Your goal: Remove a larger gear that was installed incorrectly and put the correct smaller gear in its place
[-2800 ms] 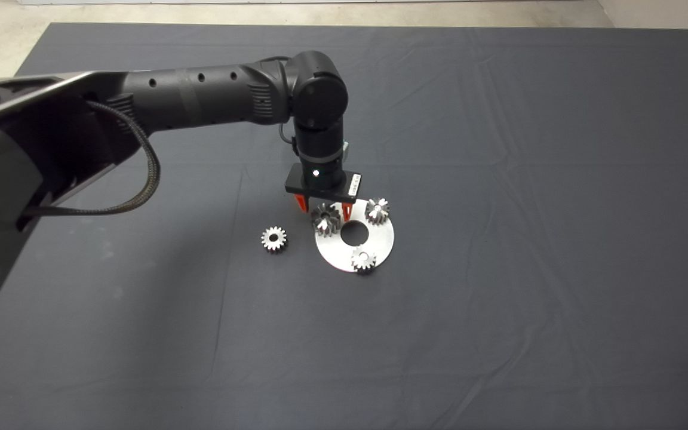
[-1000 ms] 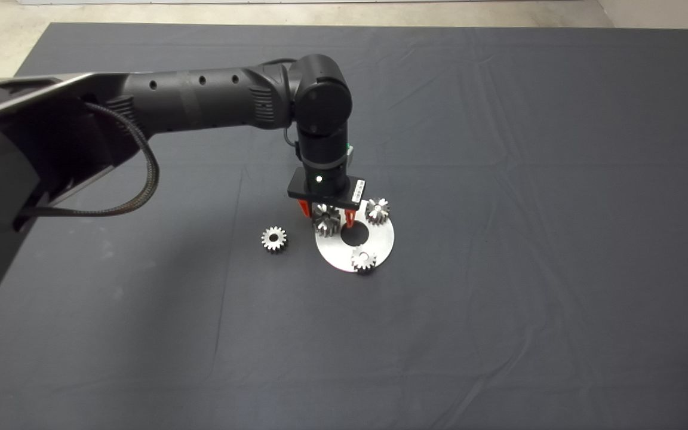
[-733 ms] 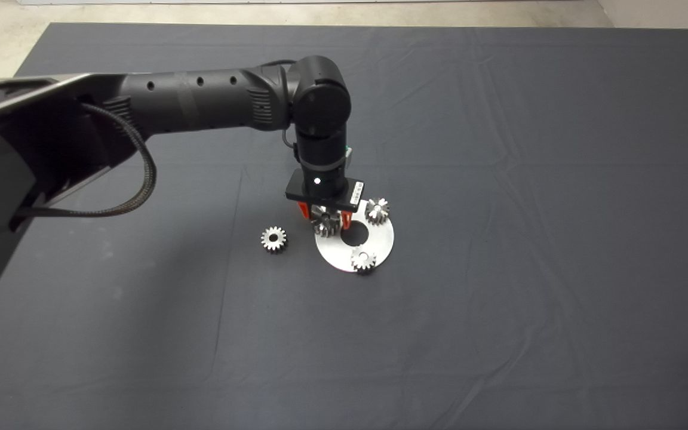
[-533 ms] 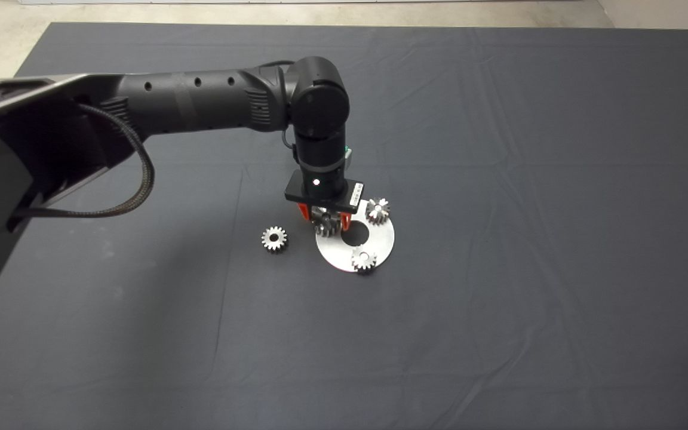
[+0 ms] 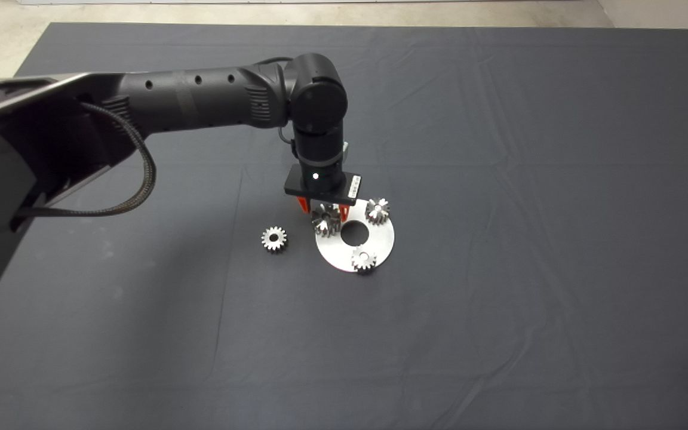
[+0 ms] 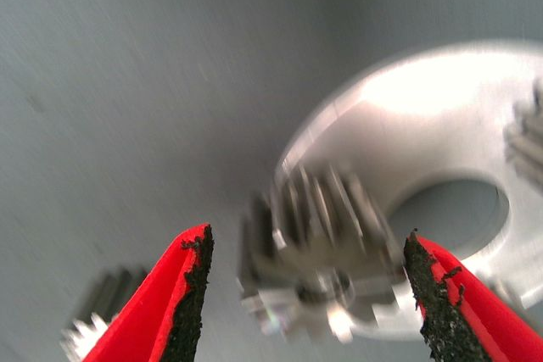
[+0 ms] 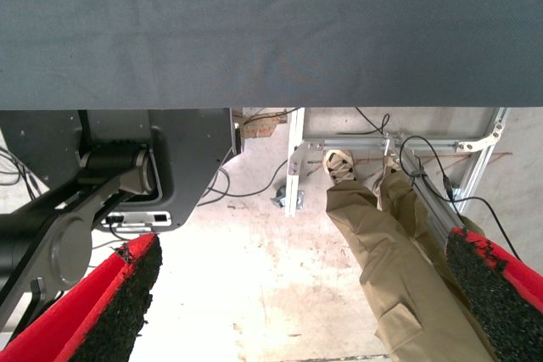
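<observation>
A wrinkled dark grey cloth mat (image 5: 499,179) covers the table, its fabric creased in long folds. On it lies a flat, round, bright metal plate (image 5: 380,242) with a large round hole in its middle. The left arm, a black jointed tube with a braided cable, reaches in from the left, and its left gripper (image 5: 323,209) hangs over the plate's far-left edge; a small white label with print too small to read sits on the gripper's black body.

The thick, darker steel larger gear (image 5: 326,219) with deep chunky teeth stands on the plate's left part, just below and between the two red fingers (image 6: 170,294), which stand spread on either side of it with gaps showing, their black pads rough and grainy and not touching its teeth. Two small bright fine-toothed gears sit on the plate: one at its far right (image 5: 377,210), one at its near edge (image 5: 364,260). The flat, bright silver smaller gear (image 5: 274,239) lies on the mat, left of the plate.

The right gripper (image 7: 305,294) is parked off the mat, fingers apart, with a person's leg (image 7: 399,260) in tan trousers beyond.
</observation>
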You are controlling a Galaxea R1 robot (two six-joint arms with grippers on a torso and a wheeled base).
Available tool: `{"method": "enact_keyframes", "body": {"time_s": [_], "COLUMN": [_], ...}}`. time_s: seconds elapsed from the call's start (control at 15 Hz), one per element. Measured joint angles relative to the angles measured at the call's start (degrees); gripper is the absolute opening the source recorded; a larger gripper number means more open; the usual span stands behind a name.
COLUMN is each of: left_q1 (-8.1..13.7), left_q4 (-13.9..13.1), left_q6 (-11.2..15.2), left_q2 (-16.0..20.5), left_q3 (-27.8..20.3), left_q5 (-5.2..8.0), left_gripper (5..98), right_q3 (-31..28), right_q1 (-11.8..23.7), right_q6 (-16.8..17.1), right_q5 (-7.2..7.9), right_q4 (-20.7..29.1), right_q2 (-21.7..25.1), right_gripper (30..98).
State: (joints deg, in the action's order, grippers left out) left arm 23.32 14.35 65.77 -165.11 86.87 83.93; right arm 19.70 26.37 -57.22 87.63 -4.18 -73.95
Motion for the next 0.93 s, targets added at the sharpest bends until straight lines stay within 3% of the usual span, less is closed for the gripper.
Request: {"method": "enact_keyframes", "body": {"time_s": [0.27, 0.93], "left_q1": [-1.22, -1.39], "left_q4": [1.52, 1.06], "left_q6": [0.07, 1.10], "left_q2": [-0.13, 0.33], "left_q3": [0.84, -1.49], "left_q5": [-0.39, 0.83], "left_gripper": [56.0, 55.9], "right_q3": [0.00, 0.06], "right_q1": [0.00, 0.00], "right_q6": [0.06, 0.23], "right_q5": [-0.01, 0.00], "right_q4": [0.02, 0.02], "right_q2": [0.16, -0.02], "right_gripper": [88.6, 88.6]}}
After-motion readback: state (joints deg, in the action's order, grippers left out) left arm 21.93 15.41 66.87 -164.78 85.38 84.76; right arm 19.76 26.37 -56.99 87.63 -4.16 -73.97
